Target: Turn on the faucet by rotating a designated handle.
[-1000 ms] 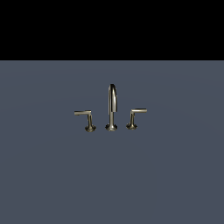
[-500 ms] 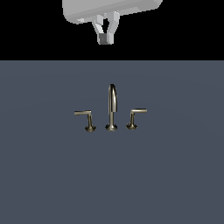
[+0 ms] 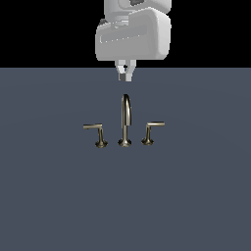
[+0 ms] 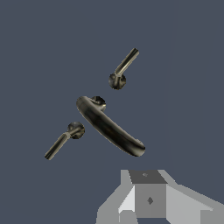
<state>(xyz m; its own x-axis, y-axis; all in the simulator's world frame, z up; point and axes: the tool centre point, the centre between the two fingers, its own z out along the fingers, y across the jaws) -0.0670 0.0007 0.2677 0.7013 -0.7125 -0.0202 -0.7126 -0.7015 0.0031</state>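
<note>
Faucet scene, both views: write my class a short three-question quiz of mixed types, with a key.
1. True or false: the end effector touches the spout.
2. Which piece stands tallest: A spout, B left lever handle, C right lever handle?
3. Fill in: in the exterior view the end effector hangs ___ the faucet.

Key: 1 false; 2 A; 3 above.

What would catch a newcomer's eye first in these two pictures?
Most striking is the pale robot arm hanging from the top of the exterior view, its gripper poised above the arched spout, clear of it. Below it the small brass faucet stands alone in the middle of the plain grey surface, one lever handle on the exterior view's left, the designated handle on the right.
</note>
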